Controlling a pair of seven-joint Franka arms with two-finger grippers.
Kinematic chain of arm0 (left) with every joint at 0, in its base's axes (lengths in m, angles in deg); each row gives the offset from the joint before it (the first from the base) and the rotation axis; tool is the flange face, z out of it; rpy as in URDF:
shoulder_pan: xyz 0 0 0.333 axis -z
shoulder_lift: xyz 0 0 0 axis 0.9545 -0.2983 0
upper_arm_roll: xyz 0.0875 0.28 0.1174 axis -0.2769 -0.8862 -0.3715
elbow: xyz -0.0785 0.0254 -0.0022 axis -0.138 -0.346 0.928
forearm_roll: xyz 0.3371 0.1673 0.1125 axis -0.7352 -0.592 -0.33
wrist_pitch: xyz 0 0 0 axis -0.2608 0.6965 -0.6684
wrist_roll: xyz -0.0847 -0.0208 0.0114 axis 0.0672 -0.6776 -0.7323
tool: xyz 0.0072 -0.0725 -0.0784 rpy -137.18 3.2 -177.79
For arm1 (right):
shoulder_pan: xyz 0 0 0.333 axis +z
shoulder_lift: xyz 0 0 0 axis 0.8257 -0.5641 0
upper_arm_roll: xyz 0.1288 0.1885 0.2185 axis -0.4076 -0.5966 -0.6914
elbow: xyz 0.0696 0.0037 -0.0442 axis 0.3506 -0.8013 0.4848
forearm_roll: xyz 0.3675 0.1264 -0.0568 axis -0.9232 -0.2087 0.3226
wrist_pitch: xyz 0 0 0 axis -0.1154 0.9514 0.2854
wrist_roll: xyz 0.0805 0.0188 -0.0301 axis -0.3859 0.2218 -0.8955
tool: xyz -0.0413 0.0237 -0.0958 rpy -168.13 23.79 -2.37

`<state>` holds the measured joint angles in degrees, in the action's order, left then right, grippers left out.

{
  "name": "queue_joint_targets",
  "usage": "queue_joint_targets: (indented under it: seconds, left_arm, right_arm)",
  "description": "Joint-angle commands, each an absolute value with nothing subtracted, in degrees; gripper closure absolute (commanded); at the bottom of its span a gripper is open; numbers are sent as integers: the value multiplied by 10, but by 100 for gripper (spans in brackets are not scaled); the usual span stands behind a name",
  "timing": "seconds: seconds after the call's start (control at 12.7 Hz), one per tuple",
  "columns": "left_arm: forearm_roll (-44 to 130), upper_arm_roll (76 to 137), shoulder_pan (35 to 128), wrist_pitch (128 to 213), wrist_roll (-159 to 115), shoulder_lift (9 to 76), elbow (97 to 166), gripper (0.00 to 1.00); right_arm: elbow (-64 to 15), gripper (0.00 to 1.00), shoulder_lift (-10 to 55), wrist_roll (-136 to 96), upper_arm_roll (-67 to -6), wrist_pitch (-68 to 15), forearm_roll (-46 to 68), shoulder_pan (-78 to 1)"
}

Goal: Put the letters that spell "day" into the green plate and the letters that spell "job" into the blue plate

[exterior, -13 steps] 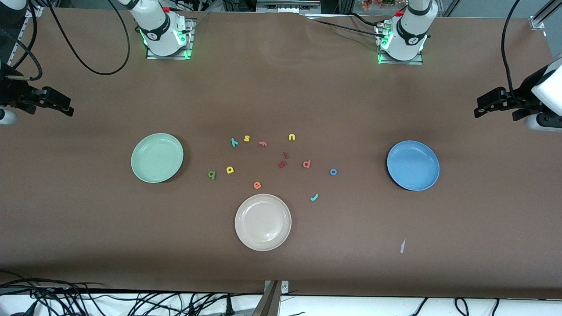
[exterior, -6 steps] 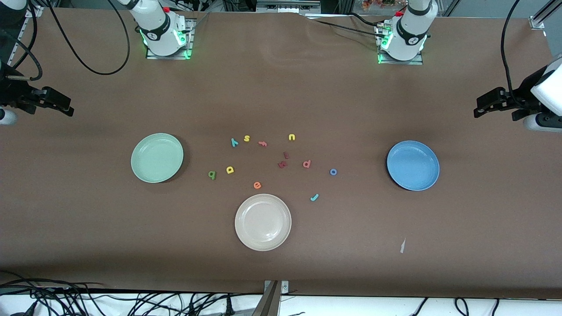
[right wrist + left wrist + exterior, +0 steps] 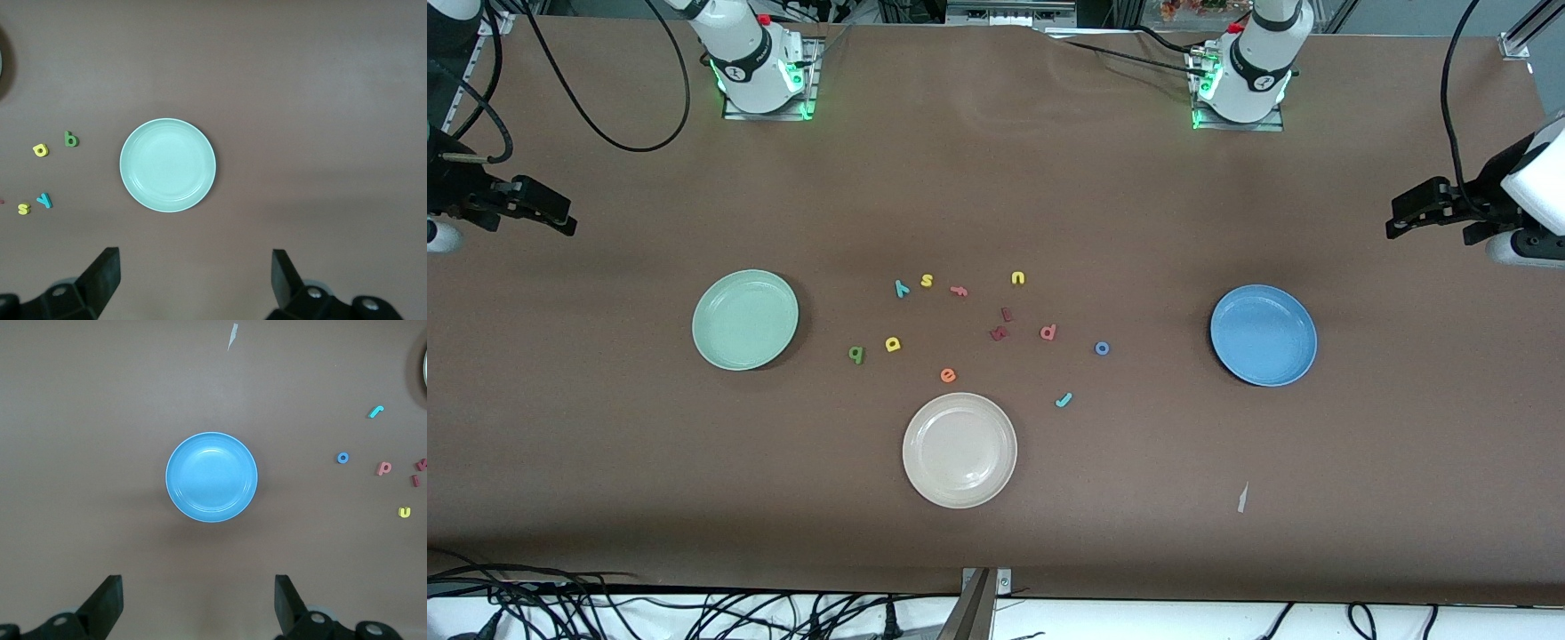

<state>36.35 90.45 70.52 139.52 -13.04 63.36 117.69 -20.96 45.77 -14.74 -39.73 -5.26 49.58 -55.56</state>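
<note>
The green plate [image 3: 745, 320] [image 3: 168, 165] and the blue plate [image 3: 1263, 335] [image 3: 211, 477] both lie empty. Between them the small letters are scattered on the table: green b [image 3: 856, 355], yellow a [image 3: 893, 344], teal y [image 3: 901, 287], teal j [image 3: 1064, 400], blue o [image 3: 1102, 348] and pinkish-red b [image 3: 1048, 332]. My right gripper [image 3: 560, 216] [image 3: 195, 270] hangs open and empty high over its end of the table. Over the other end my left gripper [image 3: 1396, 219] [image 3: 199, 593] is open and empty too.
A cream-white plate [image 3: 959, 450] lies nearer the front camera than the letters. Other letters lie among them: yellow s [image 3: 927, 281], yellow u [image 3: 1018, 278], orange e [image 3: 948, 375], a pink f [image 3: 959, 290] and two dark red ones [image 3: 1000, 325]. A paper scrap [image 3: 1241, 498] lies near the front.
</note>
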Motion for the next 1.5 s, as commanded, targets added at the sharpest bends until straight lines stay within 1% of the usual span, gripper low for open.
queue_joint_targets:
  seconds: [0.0,1.11,1.42]
  left_arm:
    - [346,905,709,1390,-120,635,1176,0]
    - [346,906,709,1391,-119,634,1176,0]
    - [346,906,709,1392,-119,632,1176,0]
  right_arm:
    - [-196,0,451,-144,-398,-46,486,-557]
    - [-197,0,452,-143,-399,-42,486,-555]
    - [-200,0,452,-120,-412,-30,485,-548]
